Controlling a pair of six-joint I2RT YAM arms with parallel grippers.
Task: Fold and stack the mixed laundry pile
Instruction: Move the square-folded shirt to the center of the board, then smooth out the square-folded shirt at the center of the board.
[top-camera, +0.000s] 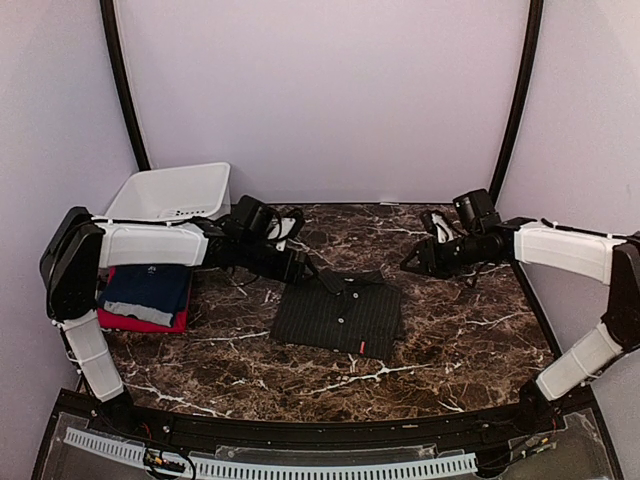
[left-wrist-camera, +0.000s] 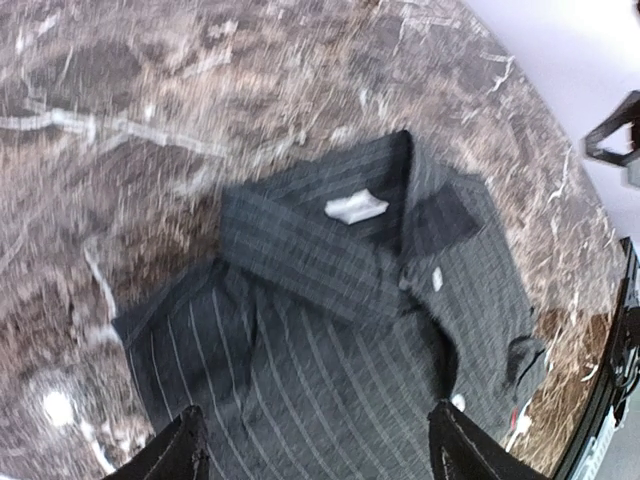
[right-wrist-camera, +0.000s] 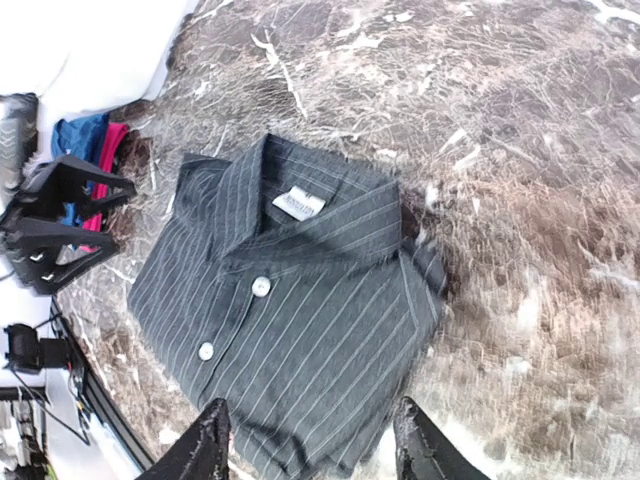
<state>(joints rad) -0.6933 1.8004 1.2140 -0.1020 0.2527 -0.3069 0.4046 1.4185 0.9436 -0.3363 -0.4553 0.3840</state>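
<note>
**Shirt folded mid-table, both grippers off it**

Your shirt (top-camera: 340, 315) lies folded flat in the middle of the table (top-camera: 460, 340), collar toward the far side. Your left gripper (top-camera: 303, 268) hangs near the collar's left corner, fingers apart, holding nothing. Your right gripper (top-camera: 412, 264) is off the shirt's far right corner, fingers also spread and empty. The navy tee (top-camera: 150, 288) lies on the red tee (top-camera: 140, 322) at the left edge, near the bin (top-camera: 170, 190).
</note>
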